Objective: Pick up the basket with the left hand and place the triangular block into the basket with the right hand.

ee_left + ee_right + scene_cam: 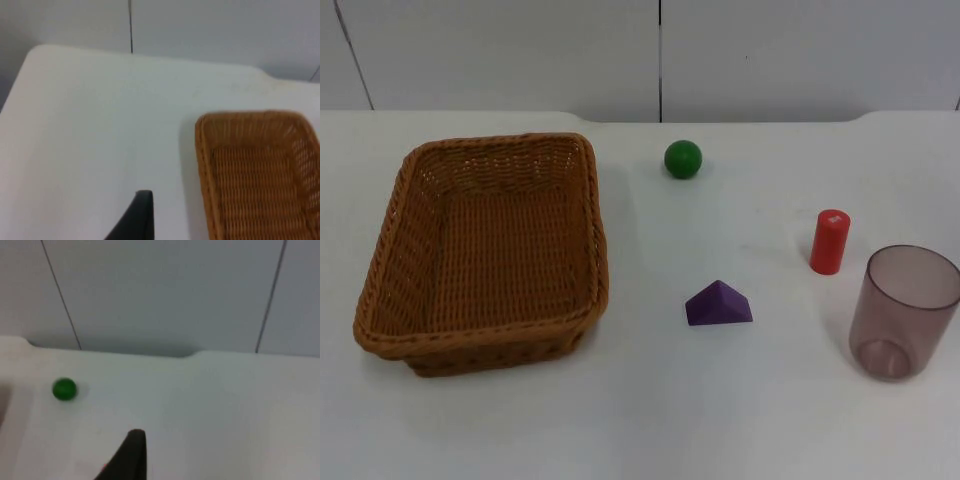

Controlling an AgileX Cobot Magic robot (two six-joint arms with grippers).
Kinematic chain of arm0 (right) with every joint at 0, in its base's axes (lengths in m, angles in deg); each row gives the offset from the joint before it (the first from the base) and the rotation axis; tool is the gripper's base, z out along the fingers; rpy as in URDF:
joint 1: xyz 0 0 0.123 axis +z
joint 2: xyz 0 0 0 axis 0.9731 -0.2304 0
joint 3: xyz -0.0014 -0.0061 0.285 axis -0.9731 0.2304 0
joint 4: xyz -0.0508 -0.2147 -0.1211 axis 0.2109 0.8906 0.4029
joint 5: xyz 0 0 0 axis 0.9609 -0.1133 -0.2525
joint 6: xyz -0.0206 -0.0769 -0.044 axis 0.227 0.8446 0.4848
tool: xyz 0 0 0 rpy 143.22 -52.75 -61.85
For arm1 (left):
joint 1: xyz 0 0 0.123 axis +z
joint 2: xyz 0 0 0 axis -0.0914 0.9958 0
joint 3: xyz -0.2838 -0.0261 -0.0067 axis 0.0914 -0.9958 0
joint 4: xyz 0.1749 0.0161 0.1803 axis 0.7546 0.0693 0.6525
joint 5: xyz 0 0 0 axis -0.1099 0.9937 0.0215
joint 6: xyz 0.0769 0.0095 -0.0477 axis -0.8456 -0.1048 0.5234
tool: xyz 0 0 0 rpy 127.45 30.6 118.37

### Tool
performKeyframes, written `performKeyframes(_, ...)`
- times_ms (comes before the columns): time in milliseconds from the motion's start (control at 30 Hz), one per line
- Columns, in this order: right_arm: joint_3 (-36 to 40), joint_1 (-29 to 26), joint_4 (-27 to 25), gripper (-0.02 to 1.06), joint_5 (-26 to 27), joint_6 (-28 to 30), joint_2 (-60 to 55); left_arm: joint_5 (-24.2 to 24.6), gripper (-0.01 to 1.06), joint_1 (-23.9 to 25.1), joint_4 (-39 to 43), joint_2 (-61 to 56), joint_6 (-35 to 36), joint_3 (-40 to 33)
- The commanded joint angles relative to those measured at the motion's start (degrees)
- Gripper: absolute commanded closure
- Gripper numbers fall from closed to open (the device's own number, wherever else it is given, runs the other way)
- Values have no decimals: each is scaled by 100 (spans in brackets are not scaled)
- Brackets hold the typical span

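On red cylinder, white label

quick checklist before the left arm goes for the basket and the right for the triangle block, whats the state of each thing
1. Basket upright on the table, opening up, nothing inside: ok.
2. Basket rim free to grasp, with bare table beside it in the left wrist view: ok.
3. Purple triangular block lies flat on the table, apart from the basket and other things: ok.
4. Space around the block: green ball, red cylinder and clear cup all stand well off it: ok.
5. Left gripper open and ready: cannot tell.
6. Right gripper open and ready: cannot tell.
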Motion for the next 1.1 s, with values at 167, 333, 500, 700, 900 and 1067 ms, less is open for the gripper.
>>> performKeyframes(167, -334, -13, -275, -1, -7, 321, -298, -131, 0, -31, -159, 528, -87, 492)
performKeyframes(333, -334, -13, -293, -1, -161, 469, -298, -202, 0, -31, -239, 930, -130, 492)
performKeyframes(500, -334, -13, -319, -1, -173, 554, -298, -416, 0, -31, -281, 1752, -130, 492)
performKeyframes(700, -334, -13, -364, -1, -271, 618, -298, -754, 0, -31, -553, 2641, -148, 492)
performKeyframes(900, -334, -13, -364, -1, -506, 779, -298, -1093, 0, -31, -1601, 3904, -919, 534)
performKeyframes(1067, -334, -13, -377, -1, -581, 790, -298, -1114, 0, -31, -2223, 4924, -1568, 850)
